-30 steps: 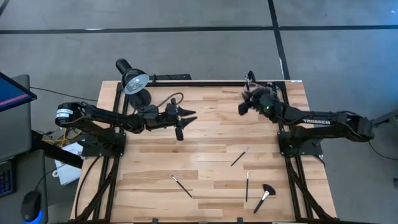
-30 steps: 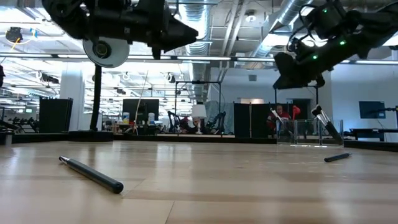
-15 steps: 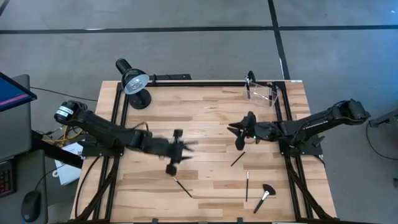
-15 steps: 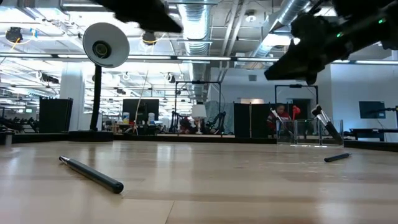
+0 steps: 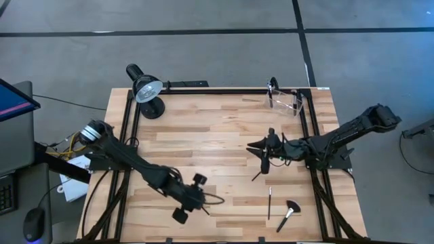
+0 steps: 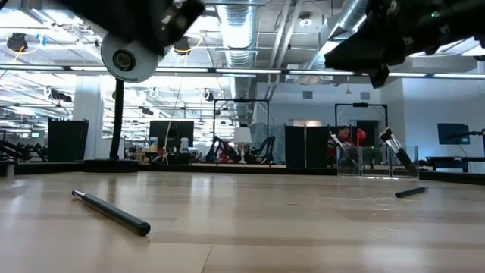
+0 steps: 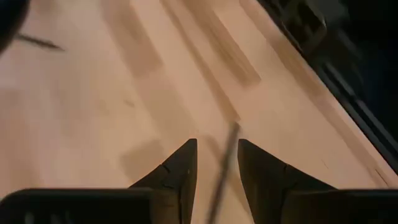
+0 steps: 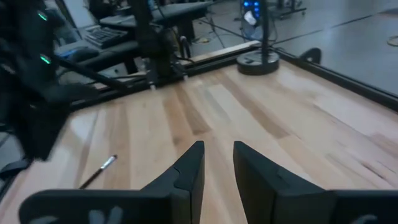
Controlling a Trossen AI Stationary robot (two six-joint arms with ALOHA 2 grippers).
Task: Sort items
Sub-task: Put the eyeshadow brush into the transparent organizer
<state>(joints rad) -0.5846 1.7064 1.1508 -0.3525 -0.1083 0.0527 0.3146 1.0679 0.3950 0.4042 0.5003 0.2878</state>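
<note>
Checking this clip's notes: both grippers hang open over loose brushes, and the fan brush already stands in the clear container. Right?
Not quite. The high view shows the fan brush lying on the table near its front edge, far from the clear container. The left gripper and right gripper do hang open over brushes.

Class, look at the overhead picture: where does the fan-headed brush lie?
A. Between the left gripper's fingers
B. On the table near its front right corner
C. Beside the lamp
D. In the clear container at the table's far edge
B: the fan brush lies flat on the table near its front right corner, beside a slim brush and apart from both arms.
</note>
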